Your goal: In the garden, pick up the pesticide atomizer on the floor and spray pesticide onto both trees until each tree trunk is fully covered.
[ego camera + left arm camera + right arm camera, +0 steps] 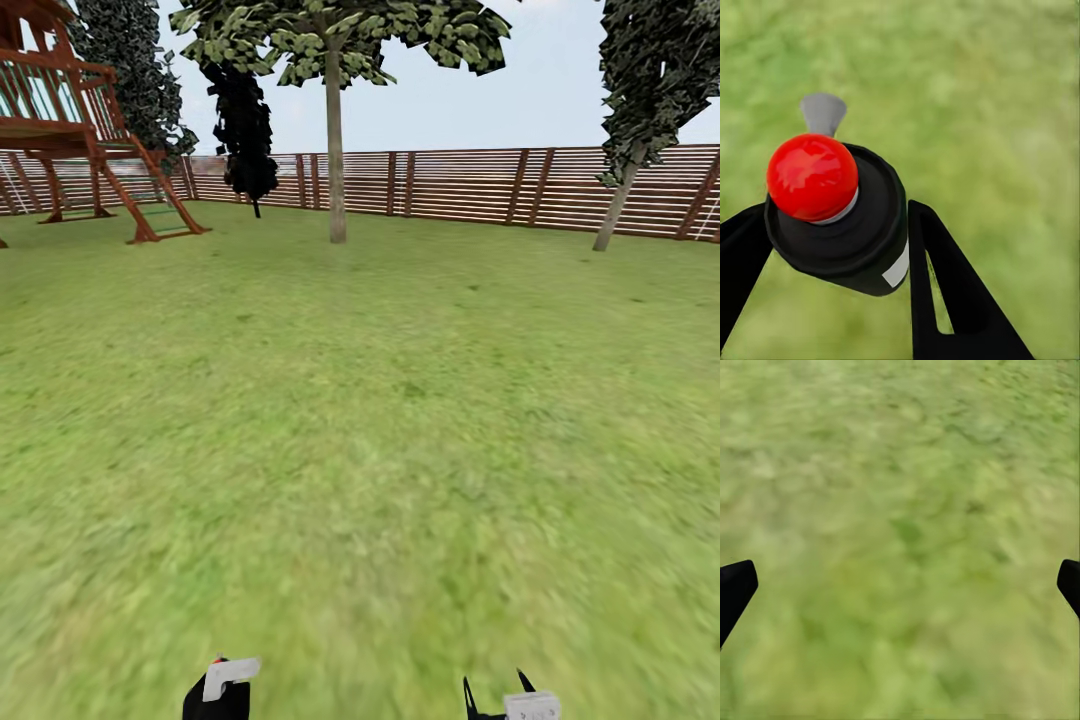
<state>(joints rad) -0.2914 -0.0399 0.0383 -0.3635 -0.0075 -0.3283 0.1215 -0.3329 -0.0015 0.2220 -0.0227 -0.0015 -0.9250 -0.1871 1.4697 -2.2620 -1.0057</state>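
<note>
left gripper clamps pesticide atomizer between both fingers, red cap up | right gripper spread wide, empty, over grass

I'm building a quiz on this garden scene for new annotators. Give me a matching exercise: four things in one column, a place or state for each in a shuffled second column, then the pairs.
Things:
1. pesticide atomizer
2. right gripper
3. wooden play tower
4. straight-trunked tree

Places or states:
A. open, over bare grass
B. far left, by the fence
C. held between the fingers of the left gripper
D. mid-lawn ahead, in front of the fence

Pairs: 1-C, 2-A, 3-B, 4-D
</note>
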